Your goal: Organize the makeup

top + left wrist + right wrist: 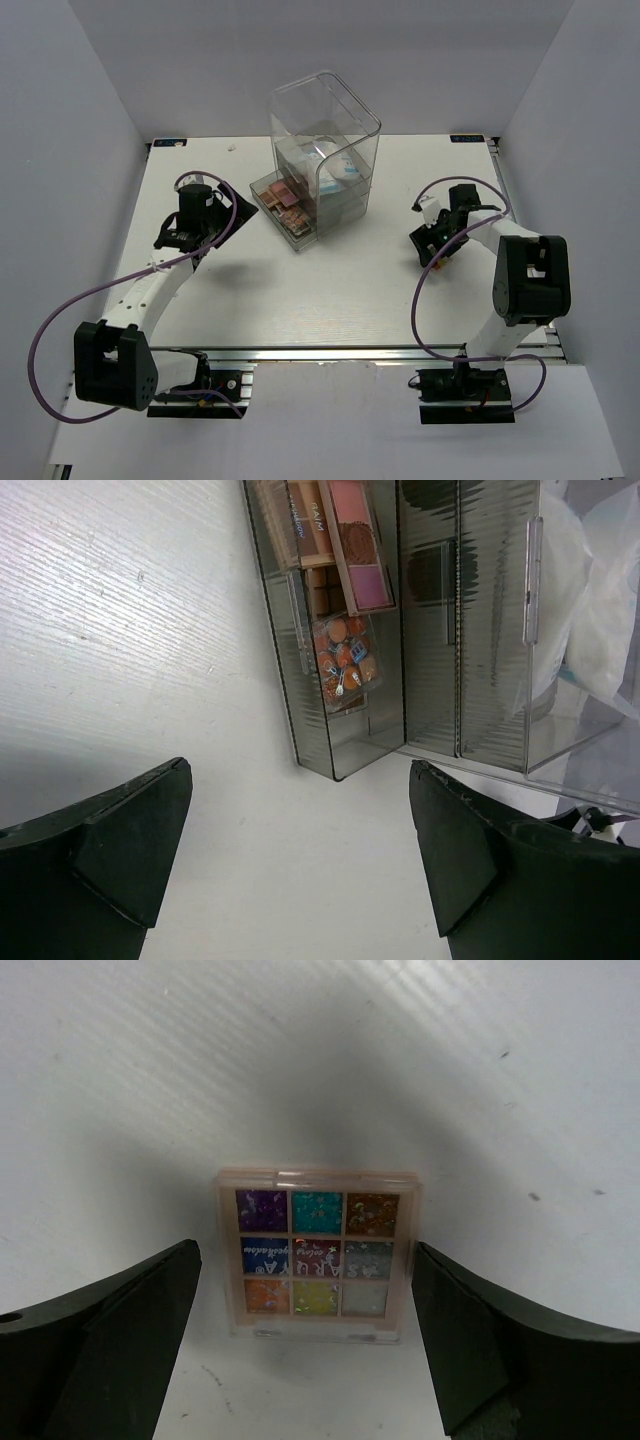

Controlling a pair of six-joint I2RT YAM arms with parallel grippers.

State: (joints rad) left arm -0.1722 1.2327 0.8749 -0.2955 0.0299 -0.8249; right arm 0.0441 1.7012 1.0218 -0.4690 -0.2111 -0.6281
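A small square multicolour palette (315,1253) of the makeup lies flat on the white table. My right gripper (303,1260) is open, one finger on each side of it, neither touching. In the top view that palette is partly hidden under the right gripper (440,248). More makeup palettes (345,550), brown and pink, lie in a pulled-out drawer (340,750) of the clear box, along with a small orange-pan palette (345,662). My left gripper (300,780) is open over bare table just short of the drawer's front, holding nothing. White packets (600,610) sit inside the box.
The tall clear drawer box (325,140) stands at the back centre, its open drawer (290,208) pointing toward the left arm. White walls close in the table on the left, right and back. Purple cables loop beside both arms.
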